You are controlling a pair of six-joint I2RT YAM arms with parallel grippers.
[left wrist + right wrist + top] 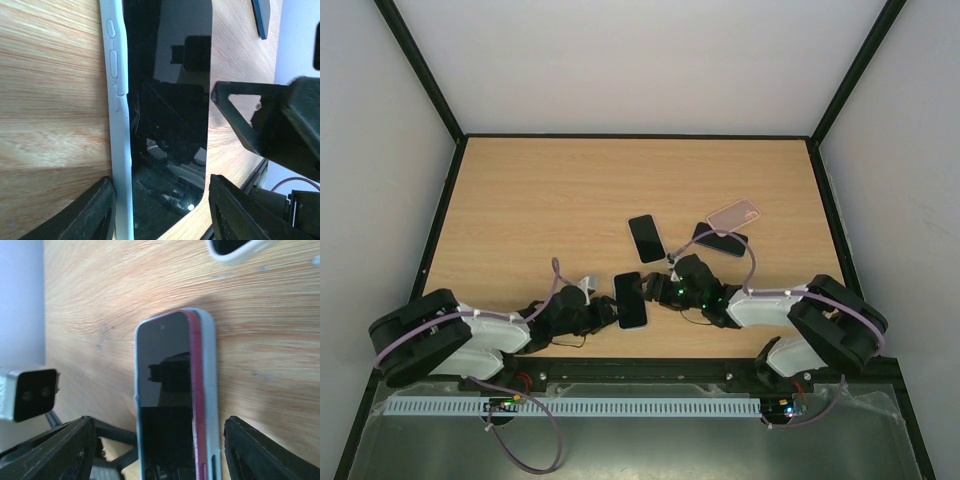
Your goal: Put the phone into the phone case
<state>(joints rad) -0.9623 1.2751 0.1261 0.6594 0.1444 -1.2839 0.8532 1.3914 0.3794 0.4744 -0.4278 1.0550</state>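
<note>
Left wrist view: phone point(167, 100) lies on the table point(50, 100) partly in the case point(117, 125), one long edge unseated; left end effector point(161, 185) and right end effector point(159, 422) straddle it, open, holding nothing.

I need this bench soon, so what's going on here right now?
Two robot arms are fitting a phone into a pale case near the front of the table. The left gripper straddles one end closely; whether it is squeezing is unclear. The right gripper stands open around the other end. One red long edge of the phone shows beside the case wall, so it looks not fully seated. A second phone and a pink case lie farther back.
</note>
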